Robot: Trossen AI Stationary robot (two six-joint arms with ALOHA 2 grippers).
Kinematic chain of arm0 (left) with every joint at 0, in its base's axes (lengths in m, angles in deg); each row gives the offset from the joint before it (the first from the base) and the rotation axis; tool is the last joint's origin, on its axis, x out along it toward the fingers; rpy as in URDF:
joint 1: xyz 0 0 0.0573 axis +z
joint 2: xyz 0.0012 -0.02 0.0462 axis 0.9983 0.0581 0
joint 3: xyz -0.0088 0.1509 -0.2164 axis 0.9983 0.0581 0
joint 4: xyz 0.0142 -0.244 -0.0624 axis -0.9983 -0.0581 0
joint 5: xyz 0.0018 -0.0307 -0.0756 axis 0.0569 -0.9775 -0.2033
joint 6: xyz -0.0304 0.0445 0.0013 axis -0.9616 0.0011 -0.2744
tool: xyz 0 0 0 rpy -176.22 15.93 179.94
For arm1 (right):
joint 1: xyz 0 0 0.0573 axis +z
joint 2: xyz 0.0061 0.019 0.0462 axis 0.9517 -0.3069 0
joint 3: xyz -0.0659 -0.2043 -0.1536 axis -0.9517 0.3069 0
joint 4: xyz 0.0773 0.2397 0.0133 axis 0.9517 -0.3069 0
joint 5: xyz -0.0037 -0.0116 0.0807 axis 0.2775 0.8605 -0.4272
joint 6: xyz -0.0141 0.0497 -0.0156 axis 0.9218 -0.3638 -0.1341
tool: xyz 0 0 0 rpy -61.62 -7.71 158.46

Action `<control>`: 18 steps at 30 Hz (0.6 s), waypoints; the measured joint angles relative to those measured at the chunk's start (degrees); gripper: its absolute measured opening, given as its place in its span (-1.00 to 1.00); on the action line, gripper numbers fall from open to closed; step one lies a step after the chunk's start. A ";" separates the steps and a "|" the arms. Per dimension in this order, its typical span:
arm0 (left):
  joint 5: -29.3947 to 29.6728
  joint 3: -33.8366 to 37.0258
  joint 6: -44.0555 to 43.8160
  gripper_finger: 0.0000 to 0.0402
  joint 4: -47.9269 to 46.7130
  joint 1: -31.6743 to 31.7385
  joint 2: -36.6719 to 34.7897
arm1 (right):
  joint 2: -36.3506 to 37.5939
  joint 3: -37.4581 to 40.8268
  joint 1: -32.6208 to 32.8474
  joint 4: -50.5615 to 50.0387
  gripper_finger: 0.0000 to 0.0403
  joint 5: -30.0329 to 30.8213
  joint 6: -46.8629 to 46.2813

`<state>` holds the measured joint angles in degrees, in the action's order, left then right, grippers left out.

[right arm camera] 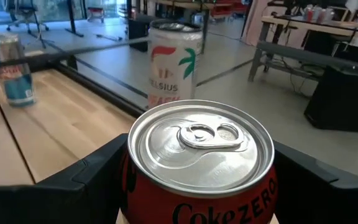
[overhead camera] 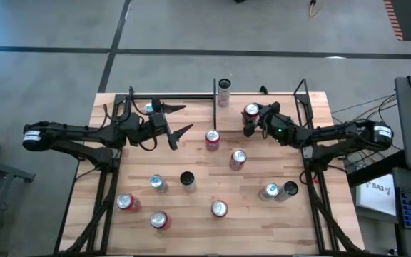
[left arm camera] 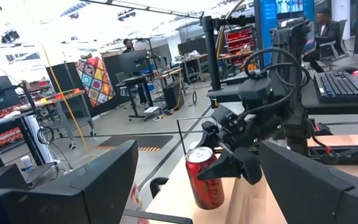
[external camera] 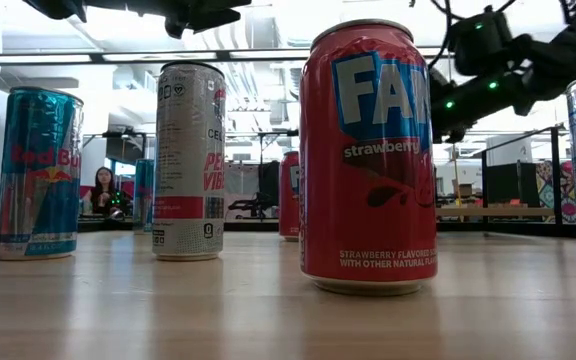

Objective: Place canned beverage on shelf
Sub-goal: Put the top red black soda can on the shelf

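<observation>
Here the right gripper (overhead camera: 252, 116) clamps a Coke can (overhead camera: 251, 111) over the table. The left gripper (overhead camera: 179, 120) hangs wide open, holding nothing.

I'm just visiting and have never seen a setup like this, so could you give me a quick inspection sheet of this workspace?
Surface: wooden tabletop, cans scattered over it.
Job's things: shelf at the far edge; white Celsius can and blue Red Bull can stand there; red Coke Zero can between the right gripper's fingers.
Clutter: Fanta strawberry can nearest the low camera; more red, silver and dark cans across the table.
Grippers: left gripper open, empty, over the table; right gripper around the Coke Zero can.
Cables: bundle on the floor at right.
Surroundings: open workshop; person seated far behind; keyboard on a desk.
</observation>
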<state>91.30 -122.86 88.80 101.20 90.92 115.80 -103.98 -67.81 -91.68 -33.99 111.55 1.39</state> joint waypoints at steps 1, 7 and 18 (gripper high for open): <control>-0.01 0.00 0.00 0.59 -0.15 0.00 0.00 | -0.46 -0.17 0.00 -0.02 0.46 -0.05 -0.01; -0.01 0.00 -1.13 0.59 -1.82 0.00 0.00 | -0.21 0.39 0.02 0.43 0.46 -0.06 -0.03; -0.03 0.00 -3.26 0.59 -2.50 0.00 0.04 | -0.07 2.06 -0.70 0.40 0.46 1.69 -5.21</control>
<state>91.27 -122.86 85.55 98.70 90.92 115.84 -104.06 -65.75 -92.38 -33.60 113.24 -3.81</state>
